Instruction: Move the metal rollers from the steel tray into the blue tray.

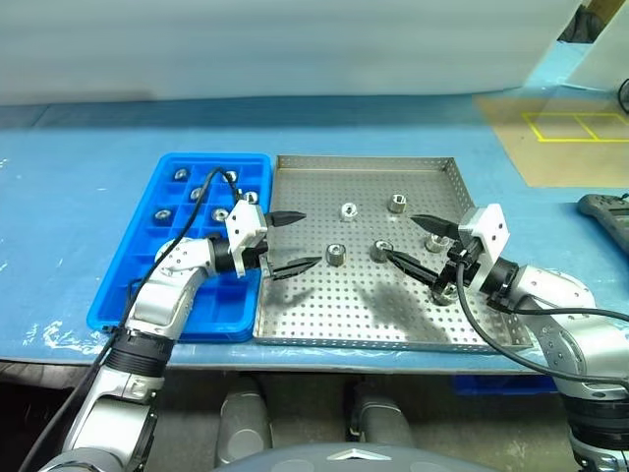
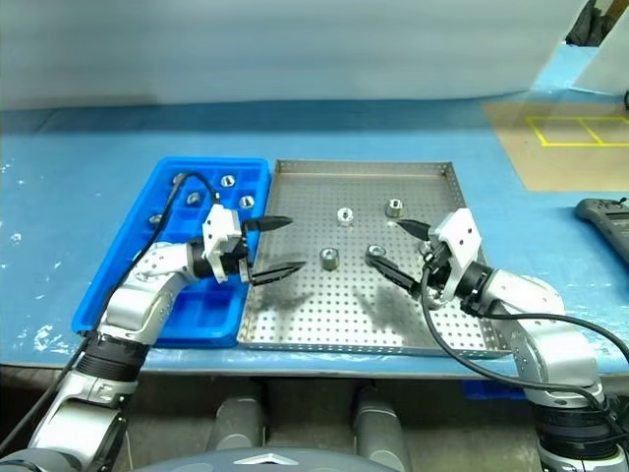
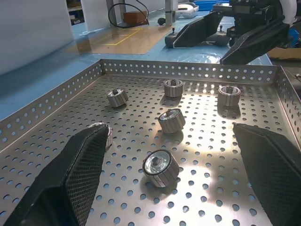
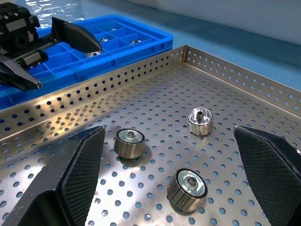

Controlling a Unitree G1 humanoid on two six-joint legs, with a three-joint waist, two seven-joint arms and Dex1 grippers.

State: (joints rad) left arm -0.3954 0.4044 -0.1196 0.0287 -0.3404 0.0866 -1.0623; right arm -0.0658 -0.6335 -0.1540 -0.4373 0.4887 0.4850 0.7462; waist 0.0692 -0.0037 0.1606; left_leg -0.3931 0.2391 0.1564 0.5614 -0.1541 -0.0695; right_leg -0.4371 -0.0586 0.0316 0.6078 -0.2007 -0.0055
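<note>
Metal rollers (image 1: 335,255) lie in the steel tray (image 1: 364,317), both pincers open.

Left end effector (image 1: 293,241) spread wide, right end effector (image 1: 413,240) likewise (facing each other, empty)

Silver arms, black cables, black-fingered white grippers.

Bright blue work surface (image 1: 88,177) runs wide here, under a pale white wall (image 1: 295,39). Far right, tan floor (image 1: 575,147) with yellow tape lines (image 1: 575,126).
</note>
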